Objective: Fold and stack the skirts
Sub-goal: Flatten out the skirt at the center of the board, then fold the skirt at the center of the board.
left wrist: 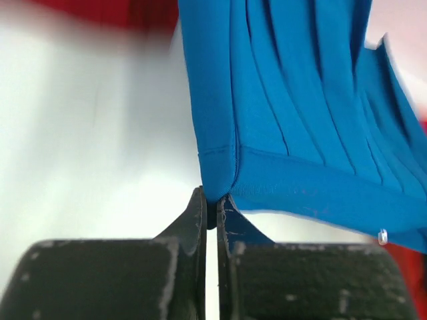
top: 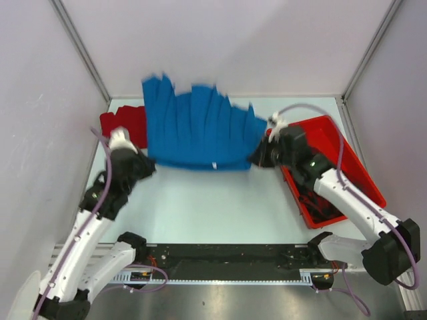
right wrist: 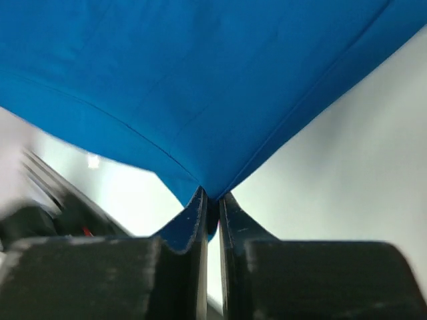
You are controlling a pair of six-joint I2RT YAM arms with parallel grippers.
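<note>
- Left pincer (top: pixel 145 165) (left wrist: pixel 211 200) is clenched on one corner of the blue skirt (top: pixel 200 130) (left wrist: pixel 300 100), right where the skirt's banded edge meets its side edge.
- Right pincer (top: pixel 257 159) (right wrist: pixel 211 197) is clamped tight on the opposite corner of the same skirt (right wrist: pixel 200 80), with cloth pinched between its closed fingers.
- Between the two pincers the banded edge runs nearly straight, sagging slightly in the middle, where a small white tag (top: pixel 213 165) (left wrist: pixel 382 235) hangs.
- From that edge the pleats fan away from the arms; the far hem is jagged and blurred and reaches the foot of the back wall.
- A red skirt (top: pixel 125 124) lies on the table (top: pixel 207 207) at the far left, its right part covered by the blue one.
- To the right, a red tray (top: pixel 333 130) sits at an angle, and the right arm passes over it.
- Bare tabletop stretches from the held edge back to the arm bases, bounded by the side walls.
</note>
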